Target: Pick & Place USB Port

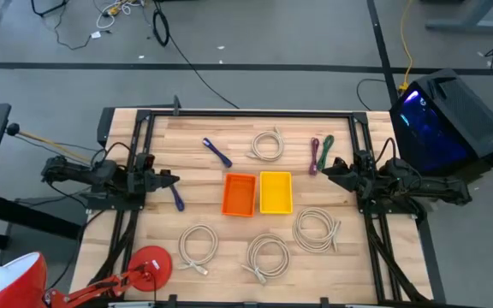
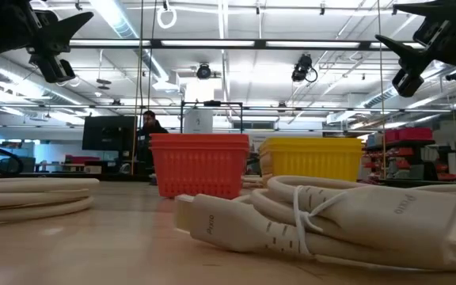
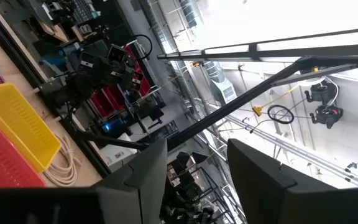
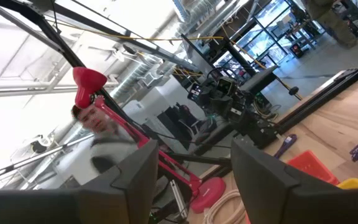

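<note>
Several coiled cables lie flat on the wooden table: white ones (image 1: 267, 144) (image 1: 198, 246) (image 1: 267, 257) (image 1: 317, 229), blue ones (image 1: 216, 152) (image 1: 178, 197), a purple one (image 1: 314, 156) and a green one (image 1: 327, 152). An orange bin (image 1: 239, 194) and a yellow bin (image 1: 276, 192) stand side by side at the table's middle. My left gripper (image 1: 168, 180) (image 3: 197, 168) hangs open above the table's left side, pointing toward the bins. My right gripper (image 1: 325, 169) (image 4: 194, 168) hangs open above the right side, near the purple and green cables. Nothing lies between either pair of fingers.
A red lamp with a round base (image 1: 148, 265) stands at the near left corner. A black box with a blue light (image 1: 448, 120) sits past the table's right edge. In the low view a white cable bundle (image 2: 323, 222) lies close in front. A person (image 2: 149, 127) shows far behind.
</note>
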